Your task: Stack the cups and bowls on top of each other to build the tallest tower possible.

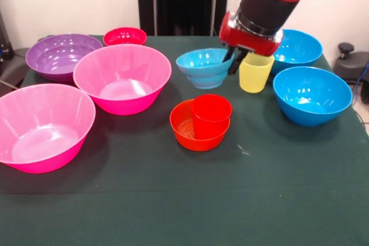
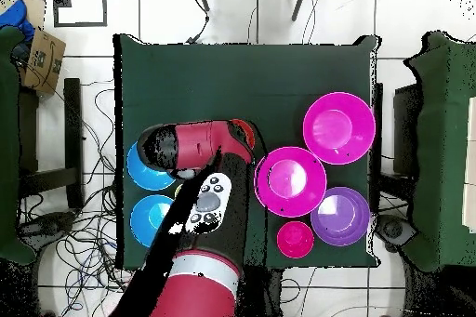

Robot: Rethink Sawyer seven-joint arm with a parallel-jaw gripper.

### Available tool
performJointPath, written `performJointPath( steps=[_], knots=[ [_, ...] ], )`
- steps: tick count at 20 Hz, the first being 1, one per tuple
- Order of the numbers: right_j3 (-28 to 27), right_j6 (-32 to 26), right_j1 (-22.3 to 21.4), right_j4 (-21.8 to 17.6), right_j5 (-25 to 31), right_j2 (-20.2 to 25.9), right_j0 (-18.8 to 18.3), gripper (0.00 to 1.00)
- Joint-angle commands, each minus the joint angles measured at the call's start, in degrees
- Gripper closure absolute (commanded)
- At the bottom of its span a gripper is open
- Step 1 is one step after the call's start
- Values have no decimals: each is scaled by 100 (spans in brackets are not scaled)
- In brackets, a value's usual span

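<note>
A red cup (image 1: 211,113) stands inside a small orange bowl (image 1: 185,128) near the table's middle. A small light-blue bowl (image 1: 202,67) is behind them, with a yellow cup (image 1: 255,74) upright to its right. My gripper (image 1: 233,66) is well above the table at the light-blue bowl's right rim, between that bowl and the yellow cup. It holds the light-blue bowl by the rim. Two large blue bowls (image 1: 311,95) (image 1: 298,47) sit at the right. In the overhead view the arm (image 2: 200,146) hides the gripper and the small pieces.
Two large pink bowls (image 1: 43,126) (image 1: 122,78), a purple bowl (image 1: 60,56) and a small red bowl (image 1: 124,36) fill the left side. They also show in the overhead view at the right, where the pink bowls (image 2: 339,127) (image 2: 290,181) stand out. Green cloth table (image 1: 173,200).
</note>
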Motion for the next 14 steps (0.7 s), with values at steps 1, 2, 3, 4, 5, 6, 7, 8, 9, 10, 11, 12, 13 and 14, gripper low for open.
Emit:
performJointPath(
  steps=[1,2,3,4,5,6,7,8,9,10,11,12,13,14],
  knots=[
    [-329,156,-322,139,870,449,-199,100],
    [-318,165,-357,141,890,461,-212,100],
    [-320,216,-372,147,941,461,-208,100],
    [-339,251,-372,147,959,461,-207,100],
    [-359,286,-373,146,976,462,-205,100],
    [-379,304,-380,132,991,452,-199,100],
    [-442,371,-325,104,912,438,-179,100],
    [-467,399,-305,92,849,445,-182,100],
    [-470,481,-242,122,642,487,-185,100],
    [-481,520,-221,137,553,509,-188,100],
    [-479,581,-187,166,404,548,-173,100],
    [-497,606,-183,183,374,562,-169,100],
    [-514,639,-170,212,365,574,-156,100],
    [-530,671,-157,240,356,585,-144,100]
  ],
)
